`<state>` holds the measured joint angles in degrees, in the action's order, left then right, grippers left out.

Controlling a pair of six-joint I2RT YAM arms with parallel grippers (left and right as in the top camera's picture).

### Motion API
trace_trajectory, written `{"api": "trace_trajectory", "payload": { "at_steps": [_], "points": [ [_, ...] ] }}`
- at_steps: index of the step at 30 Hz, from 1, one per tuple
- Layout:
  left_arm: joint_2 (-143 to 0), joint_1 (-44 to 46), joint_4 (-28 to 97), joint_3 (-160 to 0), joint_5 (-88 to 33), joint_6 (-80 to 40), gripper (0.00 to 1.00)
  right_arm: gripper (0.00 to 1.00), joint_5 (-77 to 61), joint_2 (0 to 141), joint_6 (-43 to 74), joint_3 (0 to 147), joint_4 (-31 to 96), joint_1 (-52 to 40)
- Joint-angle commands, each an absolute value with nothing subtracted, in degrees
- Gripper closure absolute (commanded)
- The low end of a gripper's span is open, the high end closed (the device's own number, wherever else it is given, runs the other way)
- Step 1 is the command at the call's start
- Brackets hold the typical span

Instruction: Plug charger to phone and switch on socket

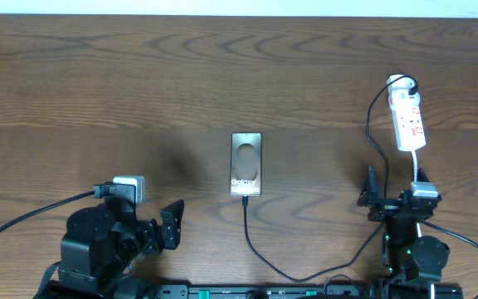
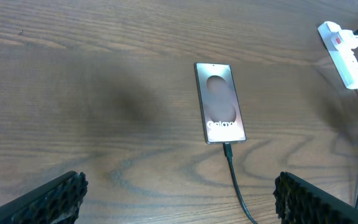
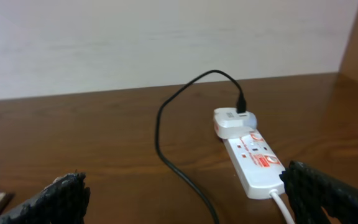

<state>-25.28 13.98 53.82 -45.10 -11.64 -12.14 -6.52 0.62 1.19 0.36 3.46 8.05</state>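
The phone (image 1: 246, 163) lies flat in the middle of the table, bronze face up with "Galaxy" lettering. The charger (image 1: 251, 241), a thin black cable, meets the phone's near edge (image 2: 227, 147), loops along the front and runs up to a white adapter (image 3: 232, 119) plugged into the socket (image 1: 409, 120), a white power strip with red marks at the right. My left gripper (image 1: 173, 224) is open at the front left, short of the phone (image 2: 220, 102). My right gripper (image 1: 395, 184) is open just in front of the socket (image 3: 253, 158). Neither holds anything.
A white cord (image 1: 416, 162) leaves the socket's near end toward the right arm. A thick black cable (image 1: 23, 218) runs from the left arm off the left edge. A pale wall (image 3: 166, 37) stands behind the table's far edge.
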Motion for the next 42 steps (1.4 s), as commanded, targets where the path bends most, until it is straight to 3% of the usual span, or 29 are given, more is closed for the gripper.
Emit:
{"api": "trace_trajectory", "payload": {
  "at_steps": [1, 42],
  "points": [
    [-25.0, 13.8, 54.0, -45.1, -11.1, -11.6, 0.02, 0.01, -7.2, 0.3, -2.9, 0.2, 3.6, 6.5],
    [-24.0, 12.1, 54.0, -44.4, -11.1, -11.6, 0.02, 0.01, -7.0, 0.3, -1.3, 0.3, 3.7, 7.4]
  ]
}}
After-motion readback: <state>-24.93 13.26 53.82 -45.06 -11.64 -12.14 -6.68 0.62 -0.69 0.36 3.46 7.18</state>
